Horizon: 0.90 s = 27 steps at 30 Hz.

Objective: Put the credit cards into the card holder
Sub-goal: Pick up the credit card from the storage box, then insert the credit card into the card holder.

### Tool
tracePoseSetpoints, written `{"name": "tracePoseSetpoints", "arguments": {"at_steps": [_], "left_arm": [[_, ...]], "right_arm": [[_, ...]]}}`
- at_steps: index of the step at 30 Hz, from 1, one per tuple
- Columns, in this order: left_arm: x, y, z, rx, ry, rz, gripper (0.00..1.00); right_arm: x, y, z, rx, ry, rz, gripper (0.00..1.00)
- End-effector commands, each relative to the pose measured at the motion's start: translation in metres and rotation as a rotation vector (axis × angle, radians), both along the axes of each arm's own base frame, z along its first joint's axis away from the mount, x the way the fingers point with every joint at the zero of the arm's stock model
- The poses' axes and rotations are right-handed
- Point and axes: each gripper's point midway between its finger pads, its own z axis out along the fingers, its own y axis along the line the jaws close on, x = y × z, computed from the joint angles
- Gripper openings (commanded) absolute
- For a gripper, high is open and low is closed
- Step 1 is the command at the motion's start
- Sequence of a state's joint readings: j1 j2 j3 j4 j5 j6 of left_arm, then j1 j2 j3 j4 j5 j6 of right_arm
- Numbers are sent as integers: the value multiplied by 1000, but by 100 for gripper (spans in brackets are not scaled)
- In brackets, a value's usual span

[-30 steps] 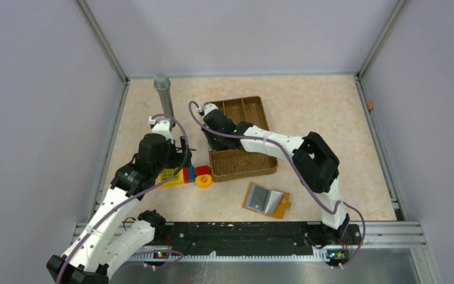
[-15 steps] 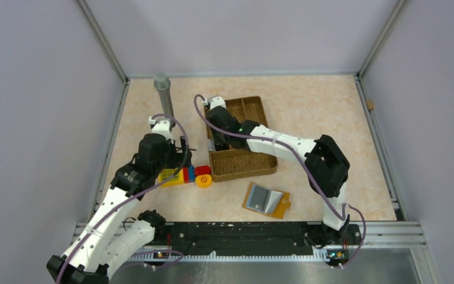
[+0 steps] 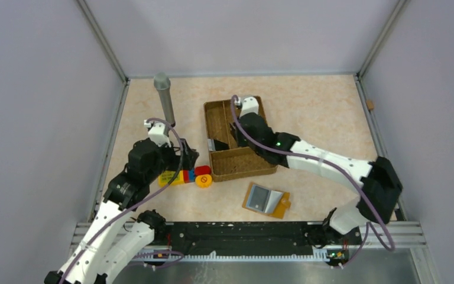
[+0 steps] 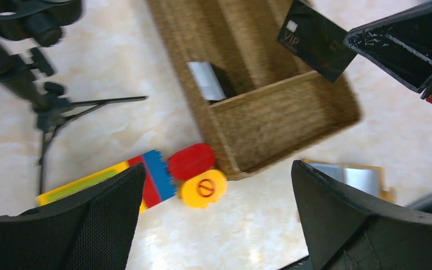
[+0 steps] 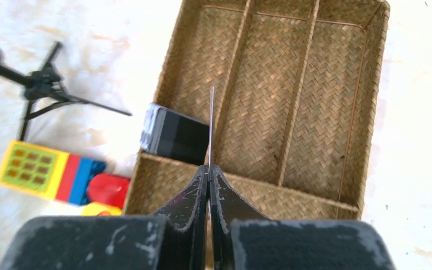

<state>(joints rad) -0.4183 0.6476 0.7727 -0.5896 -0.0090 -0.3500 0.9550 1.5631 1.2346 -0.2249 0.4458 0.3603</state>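
My right gripper (image 5: pixel 208 169) is shut on a thin black credit card (image 5: pixel 211 121), seen edge-on above the woven tray. In the left wrist view the same card (image 4: pixel 315 40) hangs flat-faced from the right gripper (image 4: pixel 371 42) over the tray. A small stack of dark cards (image 3: pixel 218 144) leans in the tray's left compartment (image 5: pixel 171 135). The tan card holder (image 3: pixel 266 200) lies open, pale inside, on the table in front of the tray. My left gripper (image 4: pixel 217 167) is open and holds nothing, hovering near the toy blocks.
The woven brown divided tray (image 3: pixel 260 168) sits mid-table. Yellow, blue and red toy blocks (image 3: pixel 186 176) lie at its front left corner. A grey post (image 3: pixel 164 97) on a black tripod (image 4: pixel 48 107) stands left of the tray. Frame rails edge the table.
The right gripper shut on a card in the tray's left compartment, then rose and swung right with it. The left arm rose a little and shifted slightly right.
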Motion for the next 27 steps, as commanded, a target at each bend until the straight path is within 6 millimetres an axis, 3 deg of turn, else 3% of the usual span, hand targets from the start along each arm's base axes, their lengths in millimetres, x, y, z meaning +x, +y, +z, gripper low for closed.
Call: {"name": "tracePoseSetpoints", "arguments": {"at_steps": [1,5,8,12,16,27], "left_arm": [[-7,-39,34,-267,-93,-130,98],[-14,-57,40,-390,-109,-206,97],[-25,-77,32,-469,-36,-304,95],[-37,-100,20,-614,-7,-430,93],[-46,-113,30,-846,25,-438,92],[-55,-148,42,-901,18,-483,93]], "right_arm": [[-27,-12,69,274,-71,57,0],[-59,-46,58,298,35,57,0],[-84,-68,46,340,93,49,0],[-113,-79,35,502,128,81,0],[-128,-79,50,739,86,127,0],[-141,-68,95,968,1,259,0]]}}
